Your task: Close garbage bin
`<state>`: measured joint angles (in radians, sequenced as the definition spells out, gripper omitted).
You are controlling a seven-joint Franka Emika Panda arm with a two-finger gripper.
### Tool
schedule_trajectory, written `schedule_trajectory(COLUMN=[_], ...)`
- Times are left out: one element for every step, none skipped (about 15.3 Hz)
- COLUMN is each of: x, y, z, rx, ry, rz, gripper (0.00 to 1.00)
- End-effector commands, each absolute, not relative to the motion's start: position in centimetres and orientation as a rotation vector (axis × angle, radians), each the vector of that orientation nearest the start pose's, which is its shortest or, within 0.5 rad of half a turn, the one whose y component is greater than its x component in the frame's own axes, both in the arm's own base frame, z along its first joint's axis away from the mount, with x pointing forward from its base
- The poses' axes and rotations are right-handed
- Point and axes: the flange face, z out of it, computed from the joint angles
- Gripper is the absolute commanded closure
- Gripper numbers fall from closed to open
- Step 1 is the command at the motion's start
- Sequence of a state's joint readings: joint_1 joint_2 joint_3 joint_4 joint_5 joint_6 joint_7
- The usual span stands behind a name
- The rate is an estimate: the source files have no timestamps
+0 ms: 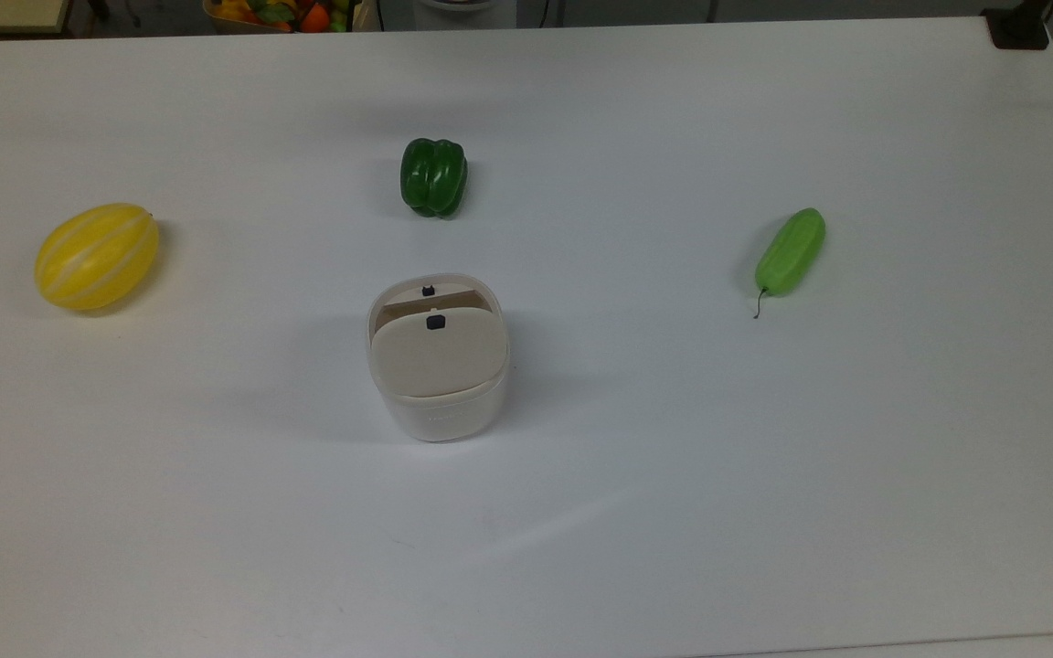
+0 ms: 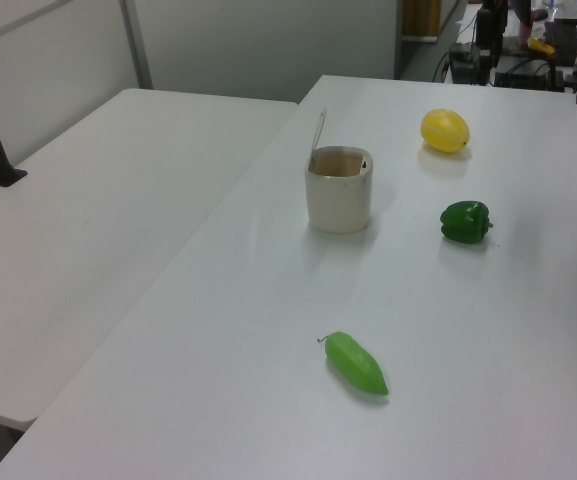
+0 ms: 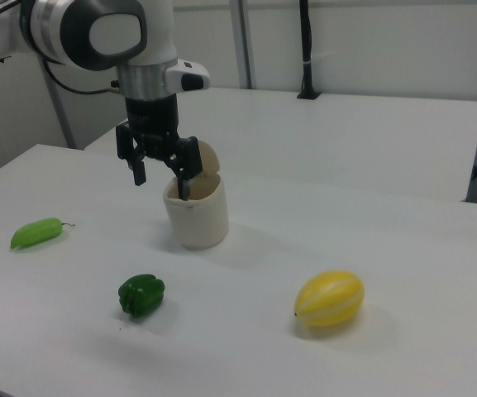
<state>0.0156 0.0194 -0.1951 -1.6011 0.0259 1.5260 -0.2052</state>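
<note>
Four things lie on our white worktop (image 1: 764, 475): small white rounded plastic garbage bin (image 1: 438, 402) near the middle, w/ its beige flat lid (image 1: 437, 352) raised upright; dark green bell pepper (image 1: 433, 176) just beyond it toward the far edge in the top view; striped yellow melon (image 1: 97, 256) by the top view's left edge; light green pod-shaped veg (image 1: 791, 250) toward the top view's right edge. In the right view we see the black pincer (image 3: 163, 184) spread, hanging high above the worktop.

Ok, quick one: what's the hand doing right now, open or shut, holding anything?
Hand: open, holding nothing, in front of the bin in the right view.
</note>
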Motion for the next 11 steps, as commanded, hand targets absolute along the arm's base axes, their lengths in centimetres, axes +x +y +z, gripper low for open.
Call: schedule_trajectory(x=[54.16,54.18,54.22,54.21,54.27,54.29,54.3,54.3,54.38,54.63,54.96], y=[-9.46,-9.45,-9.46,-9.51,-9.41,-9.29,-9.28,-9.19,-9.16,-9.02,-8.99], z=[59.47,59.48,59.4,59.4,59.31,59.31,59.38,59.38,59.52,59.76,59.65], rx=[-3.107,-3.106,-3.099,-3.096,-3.094,-3.091,-3.089,-3.08,-3.07,-3.058,-3.049], ry=[-0.043,-0.043,-0.054,-0.059,-0.066,-0.073,-0.088,-0.109,-0.127,-0.146,-0.162], rz=[0.171,0.168,0.168,0.166,0.168,0.167,0.164,0.163,0.151,0.136,0.129], gripper=[0.0,0.0,0.08,0.18,0.3,0.46,0.59,0.7,0.82,0.91,0.99])
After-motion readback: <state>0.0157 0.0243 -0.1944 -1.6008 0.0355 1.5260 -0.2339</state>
